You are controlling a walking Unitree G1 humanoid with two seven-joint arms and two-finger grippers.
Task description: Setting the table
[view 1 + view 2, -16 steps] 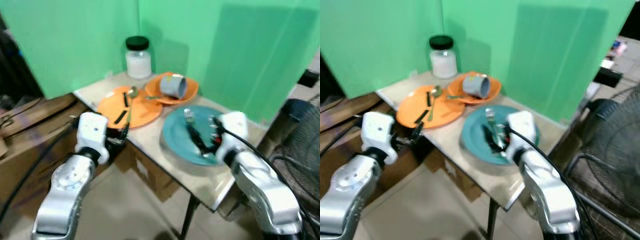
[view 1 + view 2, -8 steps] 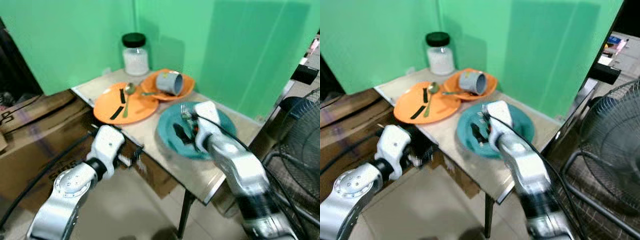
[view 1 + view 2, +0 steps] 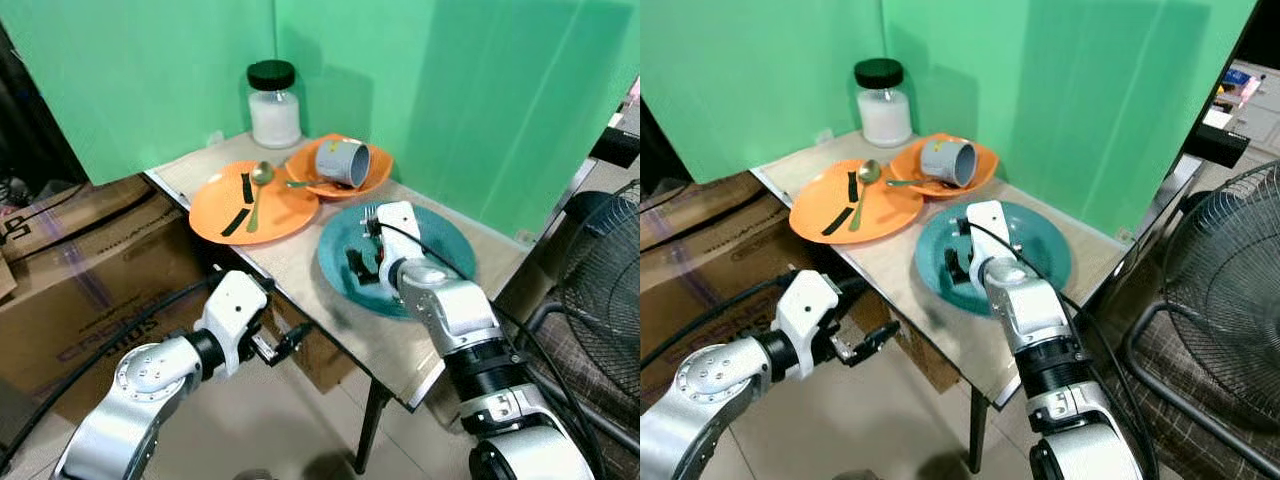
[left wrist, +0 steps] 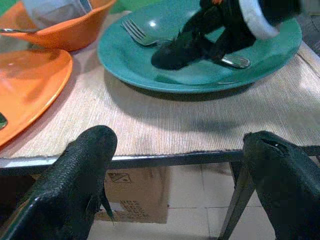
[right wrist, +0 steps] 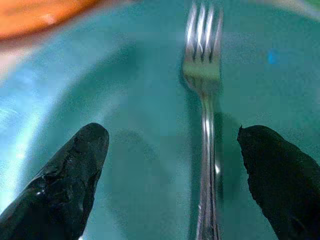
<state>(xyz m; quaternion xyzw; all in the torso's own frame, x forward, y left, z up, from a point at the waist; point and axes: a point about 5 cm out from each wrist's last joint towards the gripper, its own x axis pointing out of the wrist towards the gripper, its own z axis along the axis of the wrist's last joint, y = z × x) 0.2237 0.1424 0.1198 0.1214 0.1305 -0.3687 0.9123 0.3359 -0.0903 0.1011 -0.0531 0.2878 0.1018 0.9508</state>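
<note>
Right wrist view: right tool (image 5: 170, 175) spread wide over teal plate (image 5: 100, 90), fork (image 5: 204, 100) between its fingers, untouched. Advice: descend centred on handle, close slowly. Left tool (image 3: 283, 345) wide, just off table (image 3: 300, 270) edge.

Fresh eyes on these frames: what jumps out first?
The right hand hangs open low over the teal plate, its fingers either side of a silver fork. Behind it, a grey cup lies tipped in an orange bowl. The left hand hangs open just off the table's edge.
</note>
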